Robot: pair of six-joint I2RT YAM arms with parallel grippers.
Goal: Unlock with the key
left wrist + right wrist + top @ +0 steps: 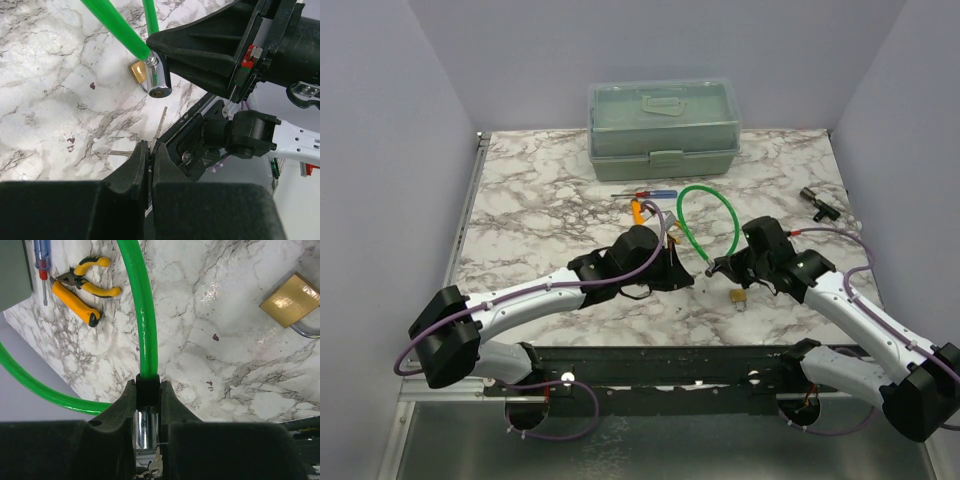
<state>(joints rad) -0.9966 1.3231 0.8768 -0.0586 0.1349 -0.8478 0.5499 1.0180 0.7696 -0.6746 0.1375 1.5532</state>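
Observation:
In the left wrist view my left gripper [149, 146] is shut on the key [161, 121]. Its thin silver blade sticks out past the fingertips and points at the keyhole end of the chrome lock barrel [159, 80], a short gap below it. A second key [120, 153] pokes out to the left. My right gripper [148, 386] is shut on that barrel [147, 427], at the end of the green cable [142, 305]. From above, both grippers, left [682, 278] and right [718, 268], meet at mid-table. The brass padlock [738, 297] lies just in front of them, nearer me.
A green toolbox [663, 122] stands at the back. Yellow-handled pliers [640, 212] and a red-and-blue screwdriver [645, 195] lie in front of it. A small black part [817, 203] sits at the right. The padlock [290, 300] lies right of the cable.

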